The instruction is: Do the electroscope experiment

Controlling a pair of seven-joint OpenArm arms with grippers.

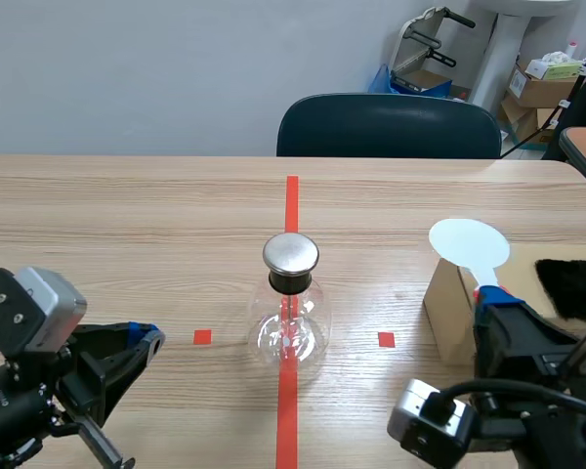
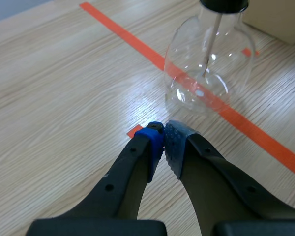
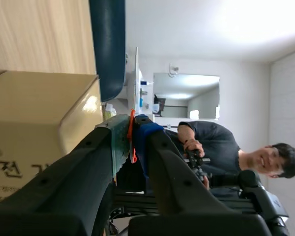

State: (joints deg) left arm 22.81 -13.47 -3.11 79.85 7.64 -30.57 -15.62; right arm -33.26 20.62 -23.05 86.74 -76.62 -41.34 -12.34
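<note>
Now my right pincer (image 1: 488, 296) grips the white disc paddle (image 1: 468, 243) by its handle, its length level, disc foremost; my left pincer (image 2: 163, 137) is closed, empty.

The matte black left arm (image 1: 20, 410) and right arm (image 1: 537, 362) each wore a silver-grey wrist camera (image 1: 36, 305). Their thick, screw-holed fingers (image 2: 123, 167) ended in blue and grey-green dotted pads (image 2: 176, 140).

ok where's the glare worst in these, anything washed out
Left wrist view: pale sheen on the table ahead of the shut left pincer, glints on the glass flask. Right wrist view: the far wall is washed out white, a shine spot on the cardboard box beside the right pincer gripping the paddle. Scene view: even light, only a soft gleam on the flask's metal cap.
</note>
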